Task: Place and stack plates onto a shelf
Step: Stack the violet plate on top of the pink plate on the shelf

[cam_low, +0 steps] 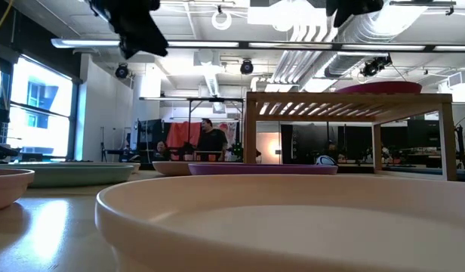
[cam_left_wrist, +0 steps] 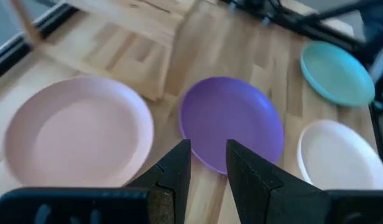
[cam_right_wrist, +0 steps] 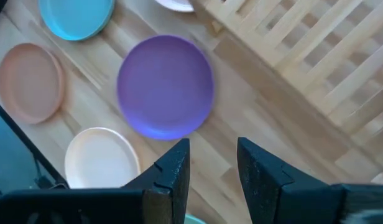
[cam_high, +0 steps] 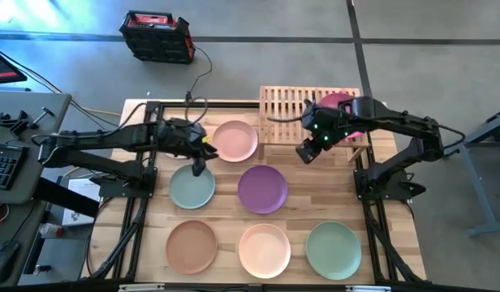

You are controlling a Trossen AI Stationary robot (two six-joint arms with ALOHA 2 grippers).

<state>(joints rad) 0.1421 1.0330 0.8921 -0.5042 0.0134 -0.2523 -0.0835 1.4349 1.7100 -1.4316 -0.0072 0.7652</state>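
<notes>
- Round matte cream plate [cam_low: 293, 219] lies nearest; judged light, stiff, best gripped at rim.
- Left gripper [cam_left_wrist: 207, 163] and right gripper [cam_right_wrist: 211, 163] are seen slightly spread, empty, left above sage plate's rim, right above table by the shelf.

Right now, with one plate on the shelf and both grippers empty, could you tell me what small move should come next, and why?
Probably lower the left gripper toward the sage plate: it hangs open above that plate's rim, holding nothing. The shelf has bare slats beside the magenta plate.

No readable text, label, brand, number or sign anywhere in these views.
</notes>
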